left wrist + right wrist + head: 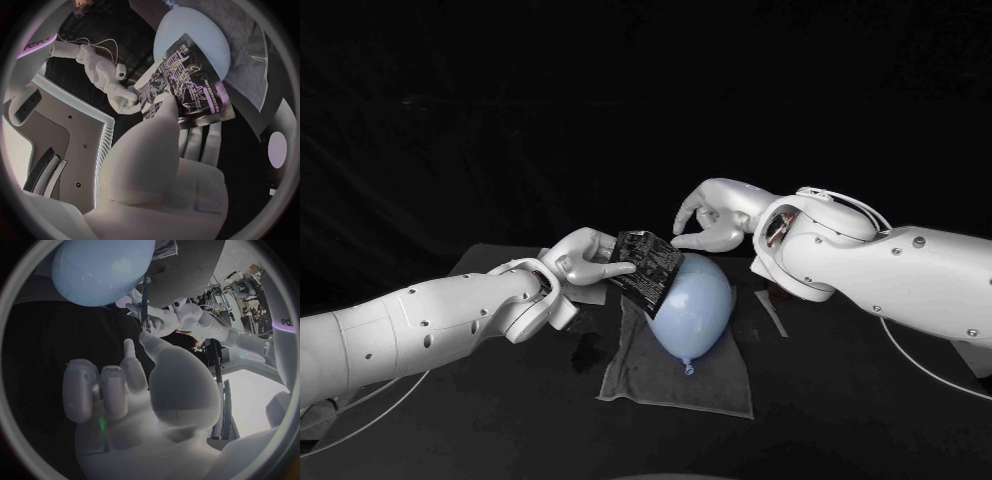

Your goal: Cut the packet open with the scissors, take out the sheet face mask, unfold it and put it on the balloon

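My left hand [584,262] grips a dark printed packet [648,268] and holds it upright against the near side of the pale blue balloon [694,303]. In the left wrist view the packet [184,85] lies across my fingers [199,142], with the balloon [194,32] behind it. My right hand [710,226] reaches in from the far side and is beside the packet's upper corner; the left wrist view shows that hand [122,94] by the packet's edge. The right wrist view has the packet [145,300] edge-on below the balloon [103,270], with my thumb [150,347] close to it.
The balloon lies on a grey cloth [678,375] spread on the black table [848,400]. A thin pale object [772,312] lies on the table just right of the balloon. A pale sheet [584,295] shows under my left hand.
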You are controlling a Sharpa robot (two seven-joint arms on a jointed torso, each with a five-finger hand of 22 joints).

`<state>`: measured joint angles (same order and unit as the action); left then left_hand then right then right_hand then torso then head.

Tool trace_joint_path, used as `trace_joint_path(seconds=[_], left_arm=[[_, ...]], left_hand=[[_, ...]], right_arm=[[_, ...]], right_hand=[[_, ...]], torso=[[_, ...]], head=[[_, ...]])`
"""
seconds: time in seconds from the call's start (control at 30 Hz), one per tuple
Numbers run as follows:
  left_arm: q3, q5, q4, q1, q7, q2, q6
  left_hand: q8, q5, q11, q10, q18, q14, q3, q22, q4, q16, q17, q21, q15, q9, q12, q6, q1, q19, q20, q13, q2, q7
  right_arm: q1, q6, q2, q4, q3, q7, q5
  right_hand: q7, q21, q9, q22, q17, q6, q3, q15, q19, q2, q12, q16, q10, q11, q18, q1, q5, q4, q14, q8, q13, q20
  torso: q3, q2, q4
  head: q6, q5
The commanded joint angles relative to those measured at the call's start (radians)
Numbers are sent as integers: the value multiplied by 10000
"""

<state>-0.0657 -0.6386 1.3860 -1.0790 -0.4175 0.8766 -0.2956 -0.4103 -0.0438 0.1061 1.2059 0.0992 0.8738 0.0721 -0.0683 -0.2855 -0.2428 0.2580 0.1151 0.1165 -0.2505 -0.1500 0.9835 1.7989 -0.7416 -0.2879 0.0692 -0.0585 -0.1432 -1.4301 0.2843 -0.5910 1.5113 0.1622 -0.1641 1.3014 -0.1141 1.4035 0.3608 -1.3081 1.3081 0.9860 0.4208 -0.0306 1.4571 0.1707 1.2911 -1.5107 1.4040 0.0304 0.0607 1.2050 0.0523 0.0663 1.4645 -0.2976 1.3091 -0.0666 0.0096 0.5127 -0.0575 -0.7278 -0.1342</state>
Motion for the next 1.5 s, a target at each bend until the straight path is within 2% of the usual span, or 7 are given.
trace_joint_path(seconds=[0.03,0.37,0.67,0.8,1.07,1.4,1.5], left_arm=[[12,-113,40,-16,-168,0,-89],[12,-115,44,-17,-164,17,-89],[12,-115,41,-17,-157,18,-87],[12,-124,37,-17,-152,17,-91],[12,-210,41,-17,-148,24,-97],[12,-238,63,-17,-149,34,-102],[12,-240,68,-17,-150,32,-102]], left_hand=[[-33,-47,15,58,142,52,57,-5,4,10,11,-55,38,-1047,29,72,33,-65,-27,-5,-36,9],[-28,-47,21,55,143,47,78,-4,-1,18,13,-58,42,-1046,36,67,33,-66,-27,-6,-40,8],[-28,-47,21,55,143,47,78,-4,-1,18,13,-58,42,-1046,36,67,33,-66,-27,-6,-40,8],[-23,-46,25,53,144,44,97,-4,-3,25,14,-61,45,-1047,42,64,33,-68,-27,-7,-39,9],[-23,-46,25,53,144,44,97,-4,-3,25,14,-61,45,-1047,42,64,33,-68,-27,-7,-39,9],[-20,-46,27,51,146,42,111,-3,-2,31,15,-63,47,-1047,46,62,36,-68,-26,-8,-37,11],[-20,-46,27,51,146,42,111,-3,-2,31,15,-63,47,-1047,46,62,36,-68,-26,-8,-37,11]], right_arm=[[64,-272,-28,55,13,-137,308],[180,-207,-60,60,47,-206,387],[198,-165,-101,98,50,-176,369],[202,94,-153,139,50,-104,326],[212,580,-310,233,47,11,224],[216,487,-249,91,41,-42,204],[221,367,-183,42,41,-58,202]], right_hand=[[0,9,-9,-820,1726,-45,-45,-74,17,14,-6,-38,-11,17,-79,-75,-38,-15,866,-39,31,-11],[6,9,-7,-825,1724,-34,-32,-75,14,-50,5,-38,-14,12,-78,-3,-38,-1,865,-58,48,-14],[6,11,-5,-830,1724,-20,-36,-75,14,-88,11,-39,-13,11,-78,6,-39,27,864,-73,57,-15],[4,15,-6,-837,1722,-19,-54,-74,14,-115,19,-38,-11,14,-79,-14,-39,73,864,-81,68,-16],[20,101,-11,-940,1782,1,-123,-80,68,-331,133,-81,60,3,-103,-138,-34,370,878,-128,185,-16],[45,95,-30,-947,1768,-25,-29,-96,63,-385,119,-76,42,-21,-98,206,69,267,875,-154,195,-9],[38,91,-46,-953,1764,-32,43,-98,60,-358,112,-75,32,-19,-97,367,357,195,874,-170,206,-5]], torso=[[-2,0,1],[8,1,4],[-1,-4,3],[1,-1,6],[7,5,5],[4,7,6],[-1,5,8]], head=[[-9,26],[-30,37],[-59,31],[-57,35],[-54,5],[-83,9],[-87,10]])
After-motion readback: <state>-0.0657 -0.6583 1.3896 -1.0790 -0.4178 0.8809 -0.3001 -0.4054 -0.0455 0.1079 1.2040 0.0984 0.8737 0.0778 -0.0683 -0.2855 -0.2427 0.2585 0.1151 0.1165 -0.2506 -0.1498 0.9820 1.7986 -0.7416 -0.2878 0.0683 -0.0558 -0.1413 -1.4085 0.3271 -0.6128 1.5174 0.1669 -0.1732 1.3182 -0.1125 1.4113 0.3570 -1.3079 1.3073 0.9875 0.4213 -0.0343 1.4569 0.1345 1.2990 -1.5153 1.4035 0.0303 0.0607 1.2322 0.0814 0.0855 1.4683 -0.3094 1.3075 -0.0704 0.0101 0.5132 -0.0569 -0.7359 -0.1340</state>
